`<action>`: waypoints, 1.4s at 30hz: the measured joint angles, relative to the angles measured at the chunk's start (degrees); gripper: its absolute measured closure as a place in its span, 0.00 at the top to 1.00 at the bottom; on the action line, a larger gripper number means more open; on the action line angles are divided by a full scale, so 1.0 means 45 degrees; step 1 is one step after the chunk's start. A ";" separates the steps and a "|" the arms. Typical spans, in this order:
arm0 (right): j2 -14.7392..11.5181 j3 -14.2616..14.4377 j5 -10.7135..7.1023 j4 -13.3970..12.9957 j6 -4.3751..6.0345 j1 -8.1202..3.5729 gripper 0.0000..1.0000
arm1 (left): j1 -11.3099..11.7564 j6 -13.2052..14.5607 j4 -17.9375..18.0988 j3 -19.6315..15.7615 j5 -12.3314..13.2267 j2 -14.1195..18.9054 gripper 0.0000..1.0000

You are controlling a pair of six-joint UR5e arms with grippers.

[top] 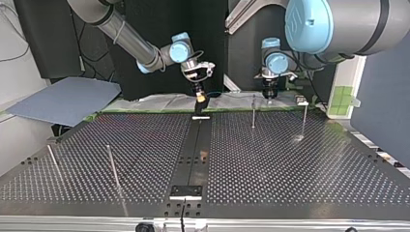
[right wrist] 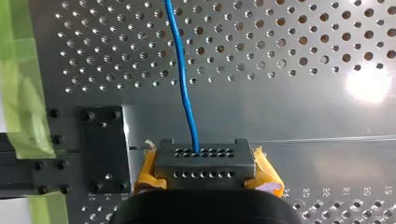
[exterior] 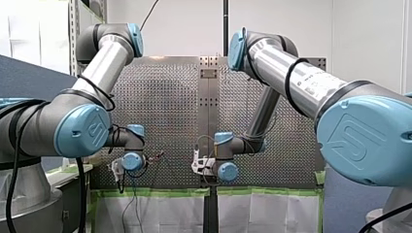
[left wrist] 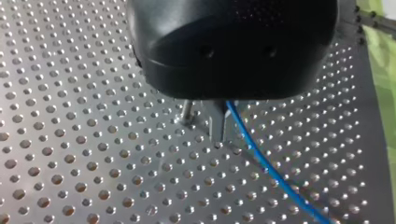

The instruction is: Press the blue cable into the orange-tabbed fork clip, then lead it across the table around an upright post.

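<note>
Presently, in the front view, the left gripper (exterior: 118, 170) and the right gripper (exterior: 197, 165) are seen low at the bottom edge of the perforated table (exterior: 165, 107). Neither finger state nor cable can be read there.

In the top view, the right gripper (top: 199, 102) is positioned at the far edge on the centre line, just above a small white piece (top: 201, 117). Whether that is the fork clip cannot be told. The left gripper (top: 268, 94) is close to a short post (top: 253, 112), with a second post (top: 304, 121) nearby. A third post (top: 112, 166) and a fourth post (top: 52, 159) stand well apart at the near left. Open plate lies between them for the later run.

In the left wrist view, the metal fingers appear closed together, and the blue cable (left wrist: 261, 161) emerges from them and slants down to the table. It is judged to be held.

In the right wrist view, the cable (right wrist: 184, 88) runs straight into a dark block with rows of holes, held between the yellow-padded fingers. For pressing, the span should be held taut, aligned over the slot and lowered squarely. Green tape (right wrist: 14, 70) and a black plate (right wrist: 102, 149) mark the nearby edge — little room is judged available that way, so travel should be directed inward.
</note>
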 joint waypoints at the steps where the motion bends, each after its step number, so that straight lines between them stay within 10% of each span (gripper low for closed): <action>1: 0.0000 -0.0054 0.0001 0.0037 -0.0002 -0.0015 0.00 | 0.0013 -0.0009 -0.0050 0.0067 0.0021 -0.0002 0.00; 28: -0.0003 -0.1220 -0.0019 0.1079 -0.0195 -0.0784 0.00 | 0.0422 -0.0027 -0.1125 0.1371 0.0100 -0.0006 0.00; 42: 0.0002 -0.1238 -0.0030 0.1226 -0.0199 -0.0892 0.00 | 0.0508 0.1411 -0.1146 0.1368 0.0571 0.0005 0.03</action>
